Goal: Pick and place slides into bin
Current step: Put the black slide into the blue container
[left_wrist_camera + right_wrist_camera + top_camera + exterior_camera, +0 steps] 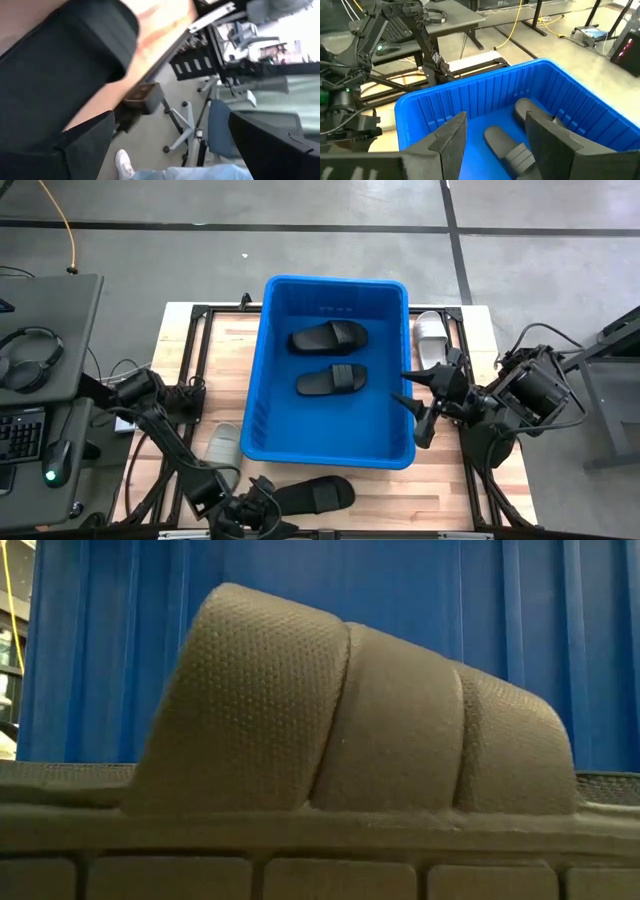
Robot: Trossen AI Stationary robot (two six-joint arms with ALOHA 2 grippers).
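My right gripper (428, 406) hangs over the right wall of the large, deep, bright-blue ribbed plastic bin (262, 370), its two dark fingers (451, 137) parted and holding nothing. Below and ahead of them, inside the bin, two black rubber slides lie side by side on the floor: the nearer slide (332, 379) and the farther slide (330, 336). My left gripper (255, 515) sits at the table's near edge, spread wide and empty, with a third black rubber slide (318, 494) just beside its fingertips on the wooden table (450, 485). A pale grey slide (222, 443) lies against the bin's left wall, and a white slide (431, 337) outside the right wall.
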